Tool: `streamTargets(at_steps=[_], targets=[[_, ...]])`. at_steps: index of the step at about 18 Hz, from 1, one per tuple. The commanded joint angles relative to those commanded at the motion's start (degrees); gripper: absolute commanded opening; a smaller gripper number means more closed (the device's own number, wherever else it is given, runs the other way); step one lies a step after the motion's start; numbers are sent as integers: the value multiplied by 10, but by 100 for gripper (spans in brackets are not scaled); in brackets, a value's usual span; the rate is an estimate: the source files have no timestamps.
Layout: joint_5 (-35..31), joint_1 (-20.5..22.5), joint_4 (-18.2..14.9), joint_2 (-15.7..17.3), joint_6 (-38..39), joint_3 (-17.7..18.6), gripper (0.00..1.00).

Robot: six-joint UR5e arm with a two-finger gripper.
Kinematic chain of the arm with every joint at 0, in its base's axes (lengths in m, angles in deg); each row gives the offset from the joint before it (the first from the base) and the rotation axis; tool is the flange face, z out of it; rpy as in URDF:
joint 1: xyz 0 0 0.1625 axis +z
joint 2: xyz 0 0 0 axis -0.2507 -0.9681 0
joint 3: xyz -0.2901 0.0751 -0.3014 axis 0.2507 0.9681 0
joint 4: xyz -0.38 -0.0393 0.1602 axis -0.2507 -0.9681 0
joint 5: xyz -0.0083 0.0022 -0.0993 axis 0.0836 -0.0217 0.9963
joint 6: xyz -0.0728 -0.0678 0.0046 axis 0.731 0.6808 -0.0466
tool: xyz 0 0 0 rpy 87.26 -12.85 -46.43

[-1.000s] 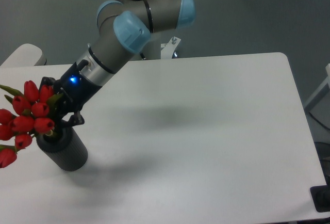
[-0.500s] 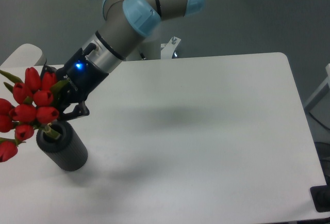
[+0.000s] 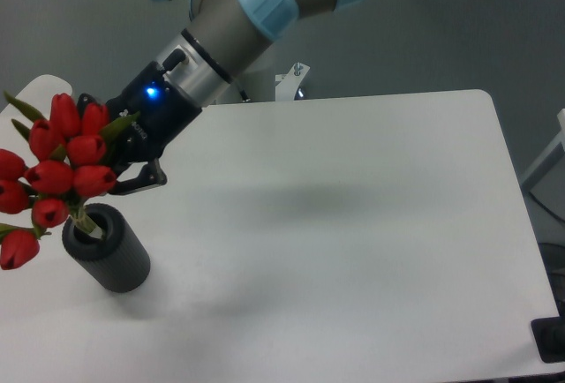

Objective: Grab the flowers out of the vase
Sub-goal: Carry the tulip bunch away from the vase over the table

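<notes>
Tulips fill the left edge of the single fixed view: the flowers [image 3: 55,176], a bunch of closed red buds with narrow green leaves, sit raised above the vase [image 3: 106,249], with only the lower ends of their green stems reaching into its round mouth. One bud hangs low at the far left, beside the vase's upper half. The vase, a dark ribbed cylinder, stands upright on the white surface [image 3: 353,242] near its front left corner.

The end effector [image 3: 122,164] comes in from the upper right, at the end of a grey arm [image 3: 238,21] with light blue joint caps, and a small blue light glows on its wrist. Its dark fingers lie against the right side of the bunch, just above the vase's rim and apart from it. They appear closed on the stems among the buds, though leaves and blooms hide the contact itself. A soft shadow falls on the surface to the right of the vase.
</notes>
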Motion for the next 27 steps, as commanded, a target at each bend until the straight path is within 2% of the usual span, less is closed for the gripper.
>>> streamTargets(at_steps=[4, 7, 14, 17, 23, 27], targets=[[2, 26, 0, 2, 1, -8, 33], [1, 60, 0, -3, -5, -29, 33], [-5, 127, -1, -66, -45, -58, 33], [-5, 156, -1, -87, -81, -59, 33], [-32, 180, -1, -95, -140, -49, 32], [-34, 182, -2, -95, -155, -46, 32]])
